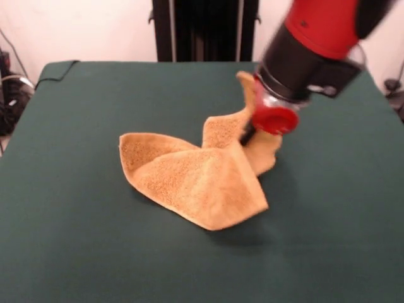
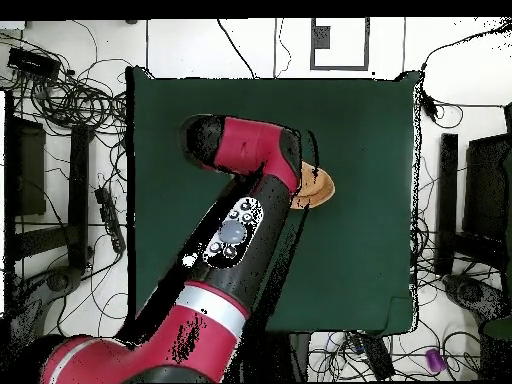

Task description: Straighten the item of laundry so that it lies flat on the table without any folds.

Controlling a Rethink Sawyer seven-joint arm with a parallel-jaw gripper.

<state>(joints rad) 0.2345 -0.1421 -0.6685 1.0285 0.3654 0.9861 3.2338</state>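
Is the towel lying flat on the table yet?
No. In the front view the towel is folded over itself, and one part rises up beside the gripper above the table.

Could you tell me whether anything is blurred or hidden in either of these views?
Front view: the arm's end above the gripper is motion-blurred, while the towel is sharp and casts a soft shadow on the table. Overhead view: the arm hides nearly all of the towel.

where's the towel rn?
Front view: towel bunched mid-table, one corner raised at the gripper. Overhead: mostly hidden under the arm.
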